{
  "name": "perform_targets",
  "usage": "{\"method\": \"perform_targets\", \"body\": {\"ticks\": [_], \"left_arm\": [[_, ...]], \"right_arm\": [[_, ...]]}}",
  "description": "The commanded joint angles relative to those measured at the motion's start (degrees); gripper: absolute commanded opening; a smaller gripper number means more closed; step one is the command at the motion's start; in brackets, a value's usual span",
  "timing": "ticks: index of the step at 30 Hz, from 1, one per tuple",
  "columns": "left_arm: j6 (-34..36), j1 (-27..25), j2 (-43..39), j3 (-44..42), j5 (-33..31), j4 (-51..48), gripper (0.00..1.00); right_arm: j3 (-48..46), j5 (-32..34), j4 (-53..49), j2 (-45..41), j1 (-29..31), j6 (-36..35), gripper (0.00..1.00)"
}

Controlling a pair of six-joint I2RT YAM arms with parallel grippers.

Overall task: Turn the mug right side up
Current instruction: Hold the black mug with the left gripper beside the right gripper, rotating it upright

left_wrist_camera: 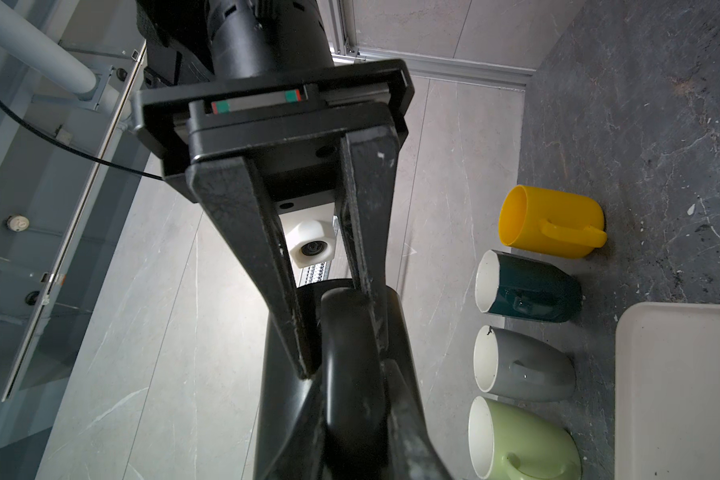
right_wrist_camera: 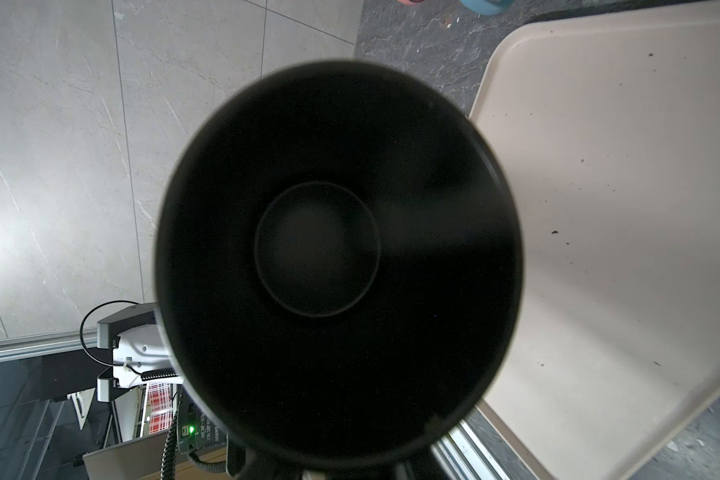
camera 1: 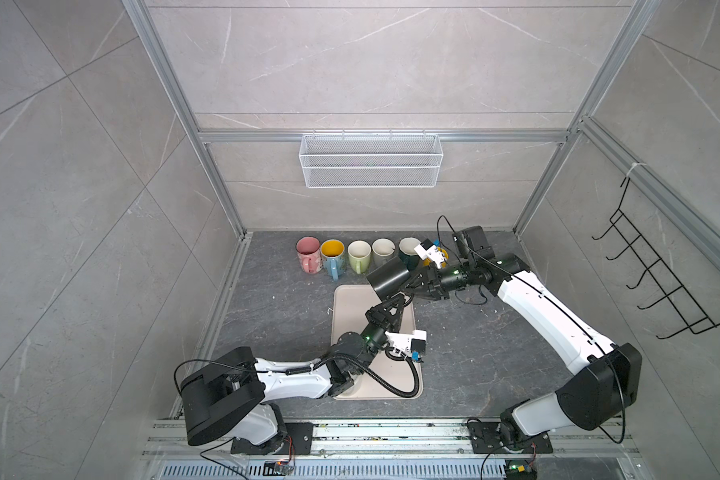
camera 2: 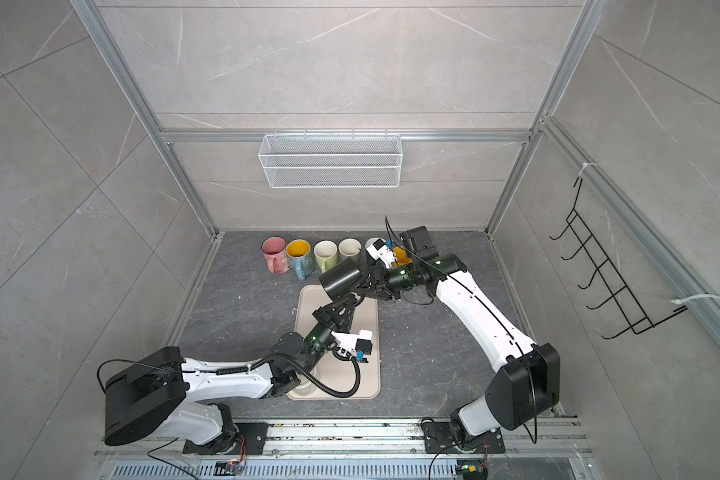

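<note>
Above the 12 o'clock end of the tray (camera 1: 344,328), the left gripper (camera 1: 396,298) is pinching the handle (left_wrist_camera: 341,328) of the black mug (camera 1: 387,276), hanging sideways, mouth facing 3 o'clock, while the right gripper (camera 1: 411,286) is straddling it with fingers (left_wrist_camera: 246,232) half-open, grip unclear: a handover is apparently taking place, next requiring a firm hold before uprighting.

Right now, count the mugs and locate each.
7. Six upright in a back row: pink mug, blue mug, light green mug, grey mug, dark teal mug, yellow mug. Black mug held aloft near the beige tray. Left arm may hide more.
</note>
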Motion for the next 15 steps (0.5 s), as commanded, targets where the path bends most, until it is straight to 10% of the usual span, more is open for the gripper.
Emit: {"method": "perform_targets", "body": {"ticks": [1,8,15], "left_arm": [[2.7,-0.4,-0.9,3.7,1.8,10.7,0.0],[2.7,-0.4,-0.8,3.6,1.7,10.7,0.0],[2.6,-0.4,-0.4,3.9,0.6,10.7,0.0]], "right_arm": [[-0.7,-1.0,0.9,0.6,0.0,0.0,0.31],[-1.6,-0.9,1.8,0.6,0.0,0.6,0.01],[-2.9,0.1,3.5,-0.4,0.0,1.2,0.0]]}}
